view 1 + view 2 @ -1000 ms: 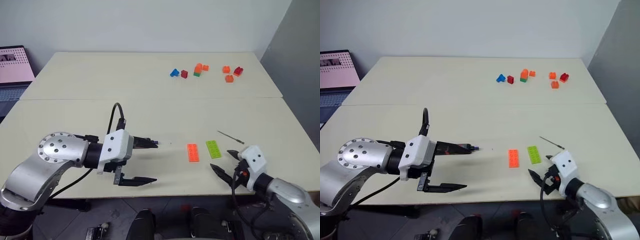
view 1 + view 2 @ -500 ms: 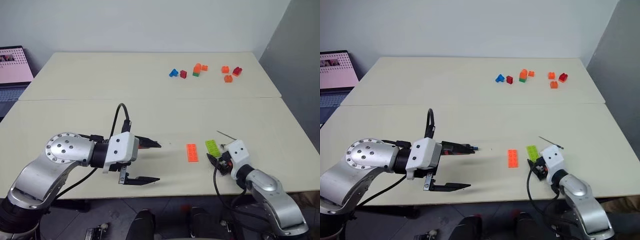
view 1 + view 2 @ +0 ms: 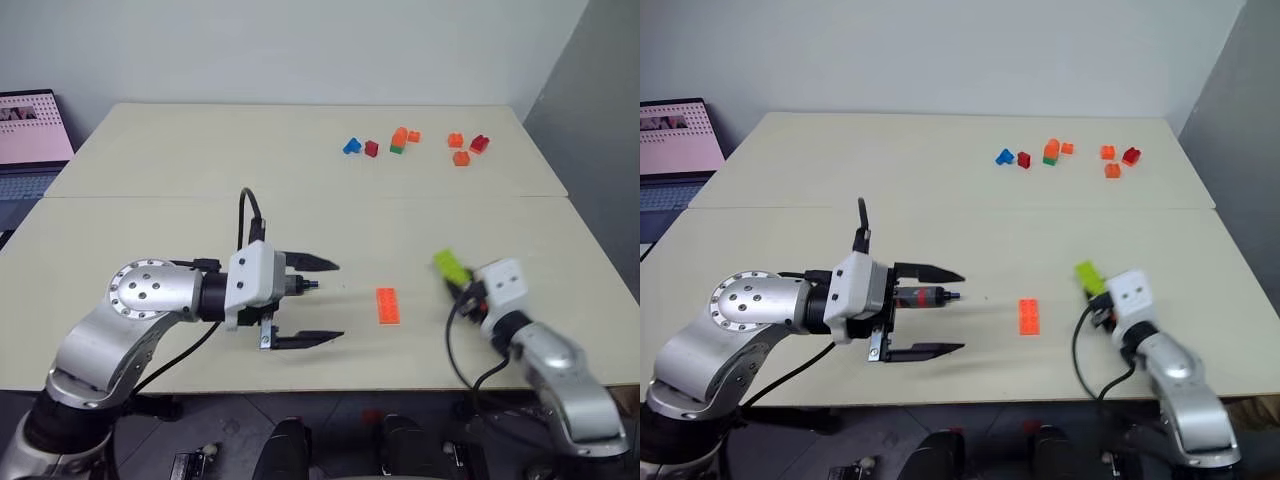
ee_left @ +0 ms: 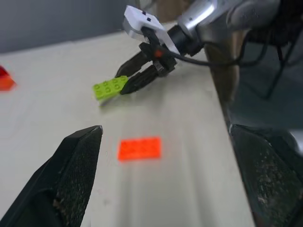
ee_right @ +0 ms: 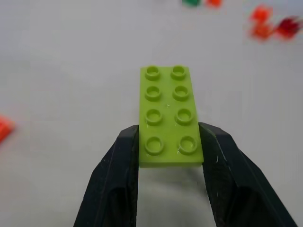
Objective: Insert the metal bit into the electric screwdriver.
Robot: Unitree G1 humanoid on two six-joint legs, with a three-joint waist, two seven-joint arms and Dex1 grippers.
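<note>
Nearest to us, close to the front edge of the pale cream worktop (image 3: pixel 940 225), the left tool (image 3: pixel 962 311) is hanging with its two black fingers spread wide, one above the other, and it is pointing to the right. The electric screwdriver (image 3: pixel 923 295) is showing between these fingers, with its red band and small tip facing the same way. The fingers are not touching it; it is lying on the surface behind them.

At the right side, the right tool (image 5: pixel 169 137) is pinching a lime-green brick (image 5: pixel 168 111) by its two long sides, and the brick is sticking out forward from the fingertips, over the worktop. Between the two tools, a flat orange brick (image 3: pixel 1029 316) is lying on the surface, apart from both.

Further away, a thin seam (image 3: pixel 940 208) is running across, where a second worktop is joining the first. On that far part, a small group of bricks (image 3: pixel 1051 152) in blue, red, orange and green is lying scattered toward the right. At the far left, a laptop screen (image 3: pixel 680 135) is glowing beside the worktop. Behind everything, a plain light wall (image 3: pixel 940 50) is closing the room, and a grey panel (image 3: pixel 1240 120) is standing on the right.
</note>
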